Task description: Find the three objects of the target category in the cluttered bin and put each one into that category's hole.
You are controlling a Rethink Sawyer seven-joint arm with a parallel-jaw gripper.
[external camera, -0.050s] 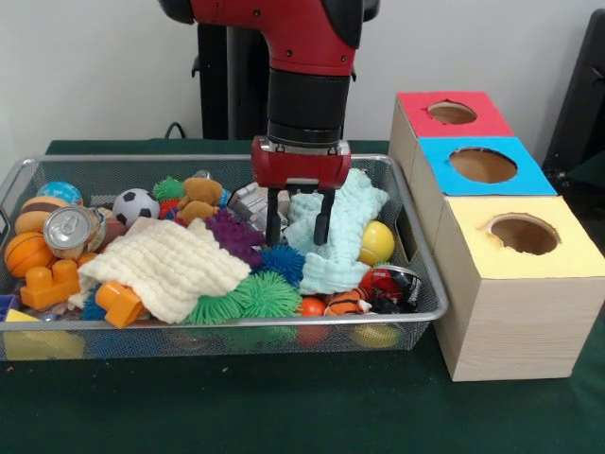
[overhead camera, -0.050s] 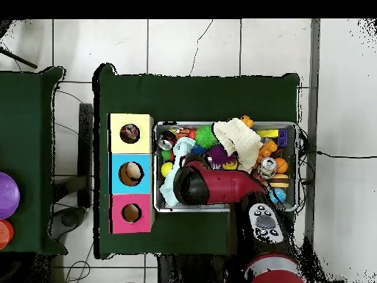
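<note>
1. No brand, label or writing can be read on anything in either view.
2. Front view, far left of the wire mesh bin (external camera, -0.050s: 416, 317): an orange basketball-like ball (external camera, -0.050s: 25, 253), a silver drinks can (external camera, -0.050s: 69, 230) lying with its top towards the camera, and orange plastic blocks (external camera, -0.050s: 52, 287).
3. Right of these lie a small soccer ball (external camera, -0.050s: 135, 204), a brown plush toy (external camera, -0.050s: 200, 197) and a cream waffle-textured cloth (external camera, -0.050s: 170, 265) spread over the clutter.
4. Spiky rubber balls cluster in the middle: purple (external camera, -0.050s: 233, 235), blue (external camera, -0.050s: 283, 262) and green (external camera, -0.050s: 260, 295).
5. The gripper (external camera, -0.050s: 300, 220) hangs over the bin's middle; its two black fingers (external camera, -0.050s: 274, 219) stand fully open, with nothing visibly between them, beside a pale mint cloth (external camera, -0.050s: 336, 236).
6. A smooth yellow ball (external camera, -0.050s: 378, 242) lies right of that cloth.
7. Right of the bin stands a wooden box with round holes: red top (external camera, -0.050s: 454, 113) farthest, blue top (external camera, -0.050s: 482, 165) in the middle, yellow top (external camera, -0.050s: 523, 236) nearest.
8. Only the overhead view shows something round and pale inside the blue hole (overhead camera, -0.050s: 131, 174); there the red arm (overhead camera, -0.050s: 221, 186) hides the gripper.
</note>
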